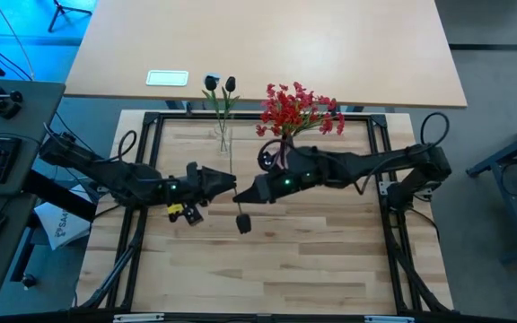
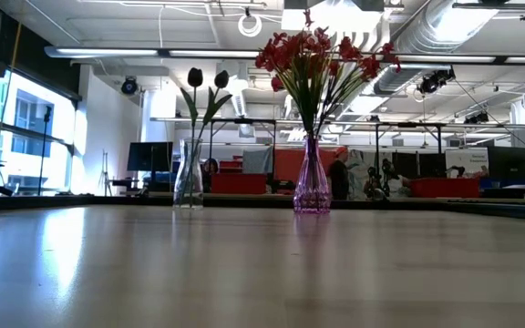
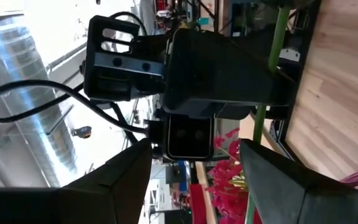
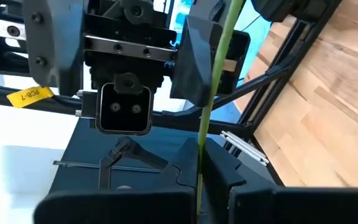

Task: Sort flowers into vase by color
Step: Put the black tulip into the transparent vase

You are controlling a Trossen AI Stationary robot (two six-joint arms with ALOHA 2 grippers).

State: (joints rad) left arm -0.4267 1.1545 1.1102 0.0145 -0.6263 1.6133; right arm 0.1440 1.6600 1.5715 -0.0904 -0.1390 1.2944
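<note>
While the two arms meet nose to nose over the middle of the wooden table [image 1: 330,260], the right gripper [image 1: 243,195] is clamped tight on a thin green stem [image 4: 213,87], and the dark bud [image 1: 243,222] at its end hangs toward the near side of the table. The left gripper [image 1: 229,184] faces it with its fingers [image 3: 278,180] spread wide, the stem passing between them without a visible grip.

At the far edge, a clear vase [image 2: 188,178] holds two dark buds [image 2: 195,76], and just beside it, a pink faceted vase [image 2: 312,182] holds the spray of red flowers [image 2: 317,50].

As for writing, a yellow tag [image 4: 26,96] on the left arm reads "PCB-7" in the right wrist view. A white label [image 1: 167,78] lies on the lighter desk [image 1: 330,45] beyond the table, and a white sheet [image 1: 59,224] lies at the left; the print on the label is too small to read.
</note>
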